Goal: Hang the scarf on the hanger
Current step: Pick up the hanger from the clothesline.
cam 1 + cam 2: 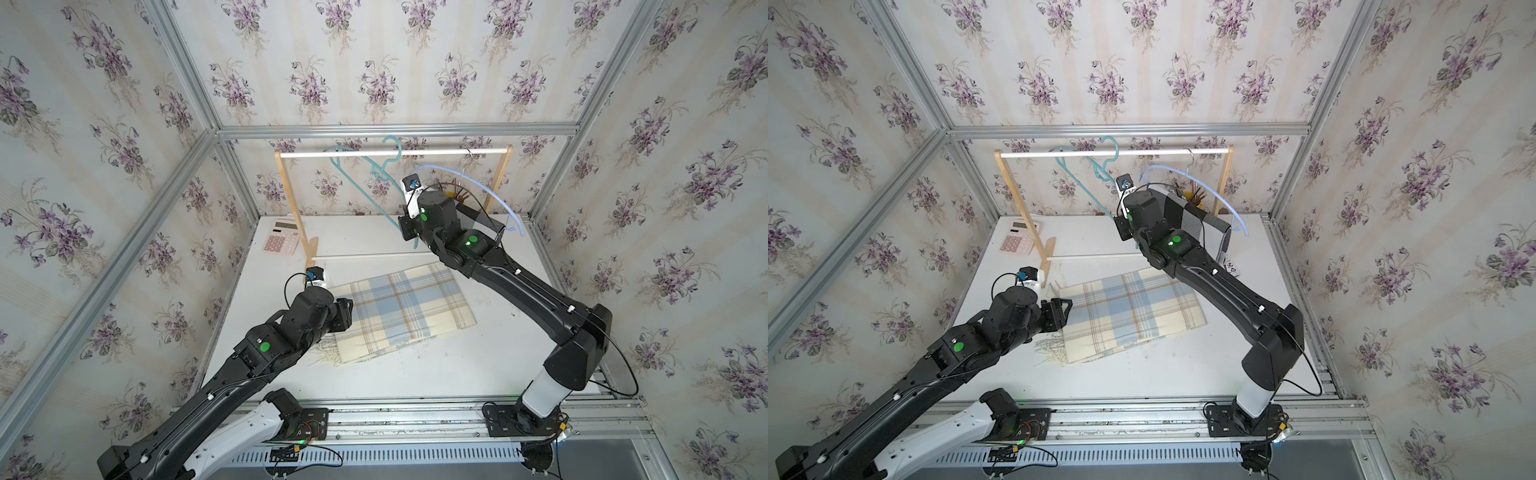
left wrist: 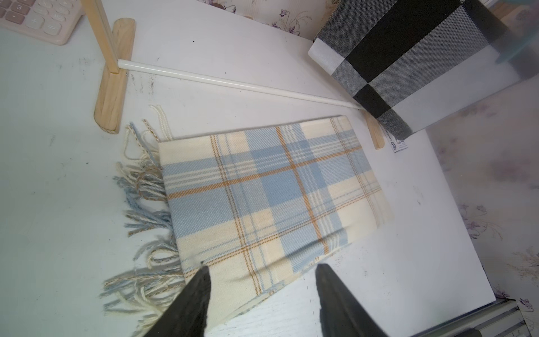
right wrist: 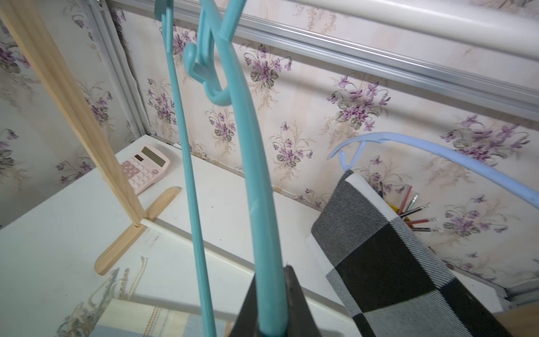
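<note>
One pair, my right gripper (image 3: 271, 274), clamps the teal plastic hanger (image 3: 259, 189) clear of the white rail (image 1: 436, 153); my left gripper (image 2: 262, 267) gapes above the folded cream-and-blue plaid scarf (image 2: 262, 189) on the table (image 2: 58, 204).

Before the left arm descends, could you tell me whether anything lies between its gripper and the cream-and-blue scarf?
Nothing visible does. The left gripper stands open at the edge of the cream-and-blue scarf; the rack's lower rod and the black-and-grey scarf sit beyond it.
</note>
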